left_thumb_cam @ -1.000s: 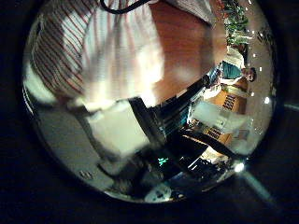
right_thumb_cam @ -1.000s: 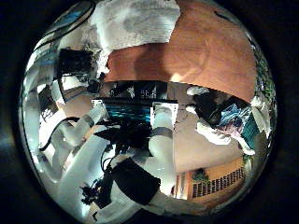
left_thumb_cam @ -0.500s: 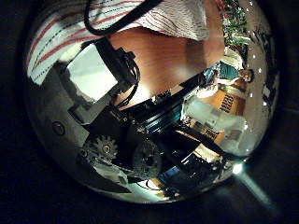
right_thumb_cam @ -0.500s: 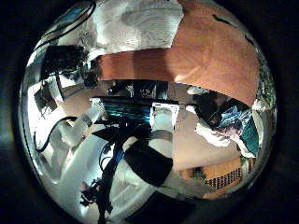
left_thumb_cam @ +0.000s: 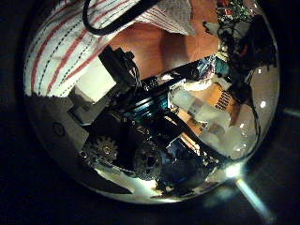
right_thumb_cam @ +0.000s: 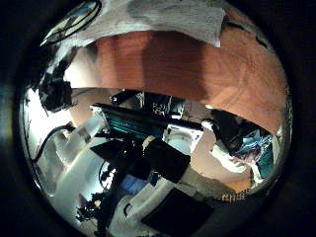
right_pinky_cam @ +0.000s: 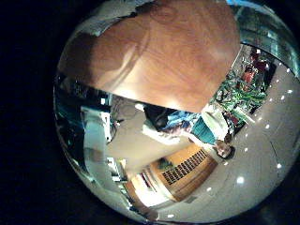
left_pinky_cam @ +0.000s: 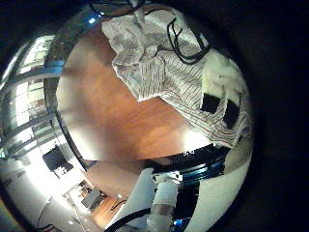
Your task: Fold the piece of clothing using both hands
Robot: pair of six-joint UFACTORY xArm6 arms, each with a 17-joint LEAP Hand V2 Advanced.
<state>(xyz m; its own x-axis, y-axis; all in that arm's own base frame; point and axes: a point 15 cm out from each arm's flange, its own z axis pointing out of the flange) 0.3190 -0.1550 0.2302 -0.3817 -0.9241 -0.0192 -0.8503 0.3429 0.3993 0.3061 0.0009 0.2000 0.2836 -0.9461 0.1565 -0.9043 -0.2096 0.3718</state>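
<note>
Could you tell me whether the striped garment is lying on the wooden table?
Yes, the striped garment lies crumpled on the brown wooden table in the left little finger side view.

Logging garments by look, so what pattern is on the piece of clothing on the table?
Thin dark stripes on white fabric: the striped shirt, clearest in the left little finger side palm view.

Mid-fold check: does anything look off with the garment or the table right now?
The striped garment lies rumpled and bunched on the wooden table, not flat, its edges uneven. That is expected with the fold unfinished. The right little finger side palm view shows mostly bare table. No spill, tear or stray item is visible.
</note>
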